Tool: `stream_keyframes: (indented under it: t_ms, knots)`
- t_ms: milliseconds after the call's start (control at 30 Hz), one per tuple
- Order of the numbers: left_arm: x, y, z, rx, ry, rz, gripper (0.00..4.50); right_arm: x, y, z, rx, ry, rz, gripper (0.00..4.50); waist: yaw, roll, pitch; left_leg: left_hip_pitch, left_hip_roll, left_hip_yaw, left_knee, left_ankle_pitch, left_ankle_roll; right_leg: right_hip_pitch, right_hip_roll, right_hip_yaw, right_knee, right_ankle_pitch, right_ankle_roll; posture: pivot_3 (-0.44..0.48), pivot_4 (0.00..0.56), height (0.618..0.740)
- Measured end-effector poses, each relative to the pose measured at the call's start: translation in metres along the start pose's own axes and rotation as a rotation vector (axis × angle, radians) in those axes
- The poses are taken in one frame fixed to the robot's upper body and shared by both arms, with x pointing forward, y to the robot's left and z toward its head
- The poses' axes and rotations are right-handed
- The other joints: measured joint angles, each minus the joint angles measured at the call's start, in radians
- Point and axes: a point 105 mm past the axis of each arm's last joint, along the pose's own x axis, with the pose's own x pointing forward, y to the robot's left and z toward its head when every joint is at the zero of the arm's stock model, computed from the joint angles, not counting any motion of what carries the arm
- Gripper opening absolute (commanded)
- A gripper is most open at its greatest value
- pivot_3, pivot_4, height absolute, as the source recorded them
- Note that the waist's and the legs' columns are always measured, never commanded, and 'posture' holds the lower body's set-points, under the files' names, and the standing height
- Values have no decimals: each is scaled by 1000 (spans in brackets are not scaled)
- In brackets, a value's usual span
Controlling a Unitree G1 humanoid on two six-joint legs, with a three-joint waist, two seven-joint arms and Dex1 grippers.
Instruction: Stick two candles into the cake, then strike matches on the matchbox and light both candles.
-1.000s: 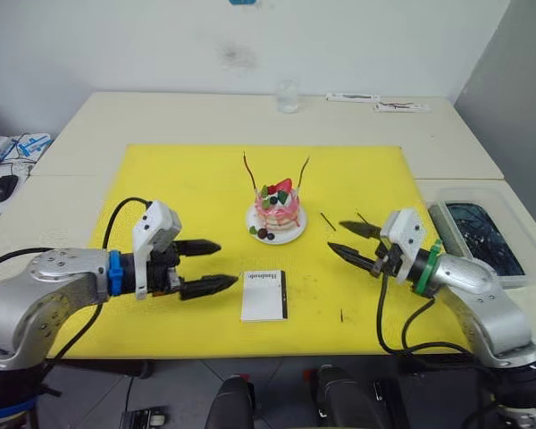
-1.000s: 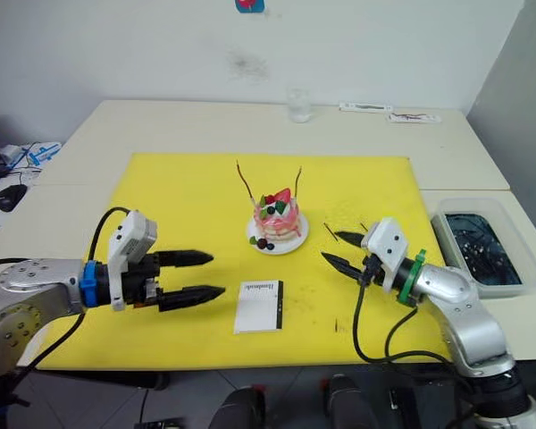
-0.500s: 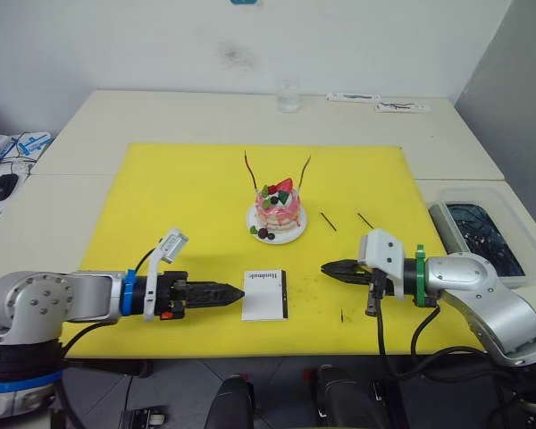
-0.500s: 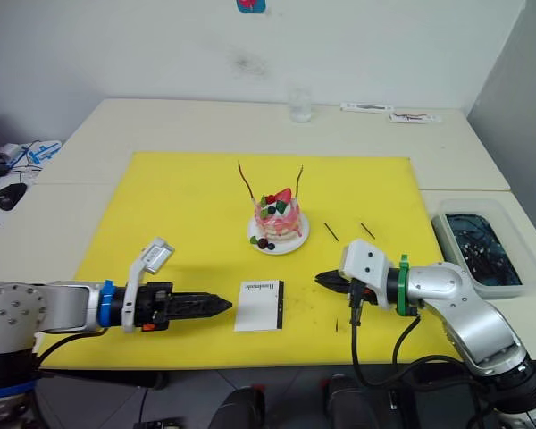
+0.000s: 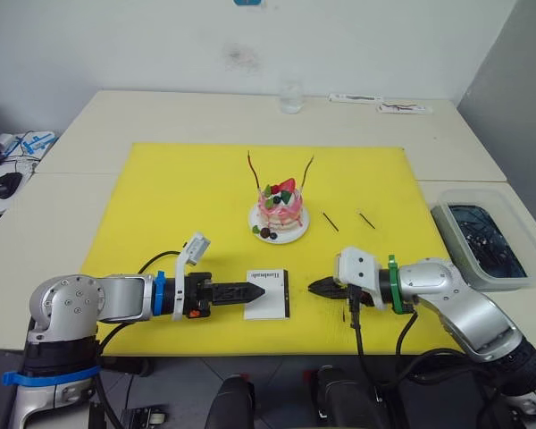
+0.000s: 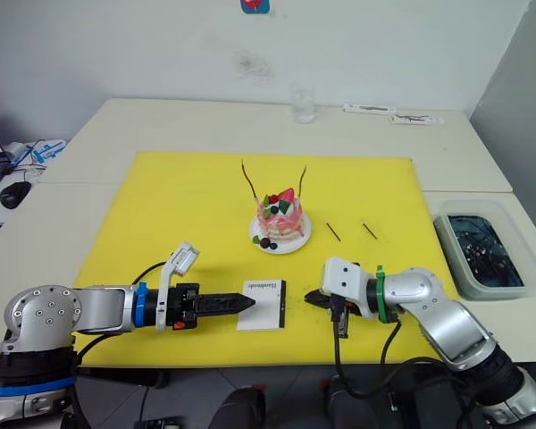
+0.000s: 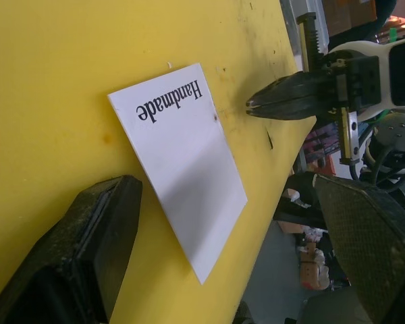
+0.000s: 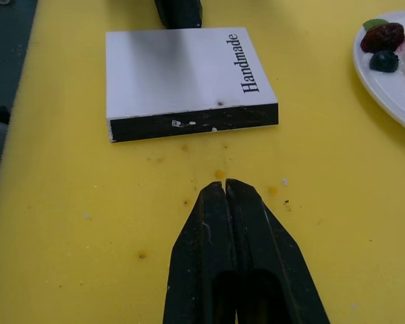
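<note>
Fingers come first: on my left gripper (image 7: 223,250) they stand spread, one pad low beside the matchbox (image 5: 266,294) and the other raised above it, so I read this as lining up to clasp the box across its thickness and steady it. My right gripper (image 8: 226,192) has its fingers pressed together with nothing between them, its tip pointing straight at the black striking strip (image 8: 194,123) from just beside it, apart from the box; I judge it is still moving in low there because the striking work will happen along that edge. The box lies flat near the front edge of the yellow mat (image 5: 179,188), between the two grippers. Behind it, around the middle of the mat, the cake (image 5: 280,213) sits on its white plate (image 5: 290,236) with both candles (image 5: 251,168) already standing in it, unlit as far as I can tell. Two matches (image 5: 330,221) lie loose on the mat to the cake's right, well apart from my right gripper, so a match must be fetched before any strike.
</note>
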Motion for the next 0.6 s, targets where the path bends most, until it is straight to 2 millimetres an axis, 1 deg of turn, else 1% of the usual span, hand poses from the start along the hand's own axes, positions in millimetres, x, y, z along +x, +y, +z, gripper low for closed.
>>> stream_keyframes:
  t_ms: [300,433,600]
  knots:
    - [8,2,-2,-8,1,-1,4500,19,3,0,-17,4,56,28,8,0,-1,1,0,0,0,0,0,1,0,0,0,0,0,0,150,740]
    - [10,2,-3,-12,-2,-1,4500,27,3,4,-30,-4,73,28,8,1,-2,2,0,0,0,0,0,1,0,0,0,0,0,0,150,740]
    - [12,3,-3,-19,-12,-2,4500,37,7,9,-31,-32,94,28,9,1,-2,2,0,0,0,0,0,2,0,0,0,0,0,0,150,740]
